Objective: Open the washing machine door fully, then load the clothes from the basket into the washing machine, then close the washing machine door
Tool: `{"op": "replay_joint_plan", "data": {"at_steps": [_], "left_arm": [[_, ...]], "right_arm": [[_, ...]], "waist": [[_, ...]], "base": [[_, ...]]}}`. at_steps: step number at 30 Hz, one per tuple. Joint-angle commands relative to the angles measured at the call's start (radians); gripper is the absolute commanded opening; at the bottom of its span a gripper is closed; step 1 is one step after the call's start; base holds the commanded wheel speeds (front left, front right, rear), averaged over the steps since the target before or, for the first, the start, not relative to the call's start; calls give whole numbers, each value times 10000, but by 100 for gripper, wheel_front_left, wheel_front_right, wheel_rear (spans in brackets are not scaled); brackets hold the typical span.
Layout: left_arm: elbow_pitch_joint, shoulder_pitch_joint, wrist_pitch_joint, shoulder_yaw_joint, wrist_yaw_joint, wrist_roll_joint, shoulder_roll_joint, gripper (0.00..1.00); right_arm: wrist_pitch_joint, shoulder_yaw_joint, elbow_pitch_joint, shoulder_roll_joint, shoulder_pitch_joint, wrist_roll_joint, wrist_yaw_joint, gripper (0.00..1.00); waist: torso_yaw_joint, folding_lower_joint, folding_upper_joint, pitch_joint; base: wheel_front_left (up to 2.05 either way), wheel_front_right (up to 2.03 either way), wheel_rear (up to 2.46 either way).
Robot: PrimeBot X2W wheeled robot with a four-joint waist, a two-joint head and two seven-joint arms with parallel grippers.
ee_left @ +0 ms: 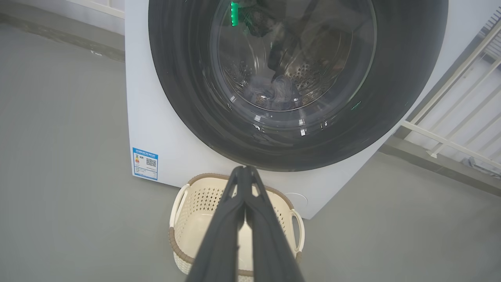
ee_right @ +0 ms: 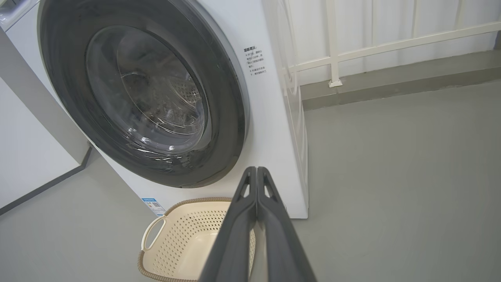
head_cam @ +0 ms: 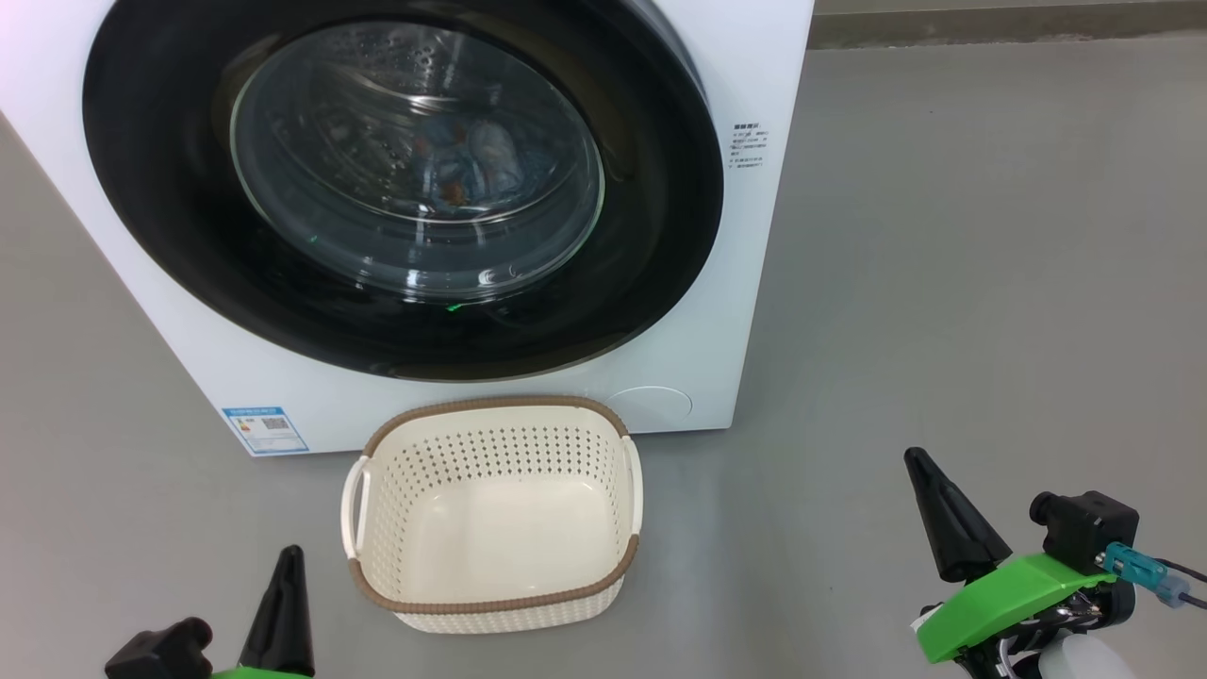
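Clenched on nothing, left fingers point(ee_left: 231, 211) and right fingers point(ee_right: 242, 211) hang above the floor point(head_cam: 943, 283). Before the washer point(head_cam: 754, 75) the basket point(head_cam: 490, 604) sits empty; clothes point(head_cam: 462, 170) lie in the drum point(head_cam: 415, 66) behind the shut door point(head_cam: 170, 236). Task looks finished: arms need only stay clear.

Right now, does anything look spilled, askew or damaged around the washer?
Nothing stands out. The washing machine door is shut against the front, the clothes lie behind its glass, and the basket stands upright and empty.

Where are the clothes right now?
Head view: the clothes lie in the drum, upper centre, seen through the glass of the shut door, behind the empty basket.
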Motion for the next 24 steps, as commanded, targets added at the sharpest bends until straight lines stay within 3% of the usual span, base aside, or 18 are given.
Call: {"op": "replay_joint_plan", "data": {"at_steps": [1, 24], "left_arm": [[-230, -252, 67, 97, 2, -290, 106, 0], [-242, -397, 710, 349, 7, -2382, 117, 0]], "right_arm": [[80, -115, -288, -43, -269, 301, -1, 0], [720, -581, -434, 238, -129, 2329, -5, 0]], "waist": [[8, 8, 0, -4], [86, -2, 0, -25]], "base": [[0, 0, 0], [0, 0, 0]]}}
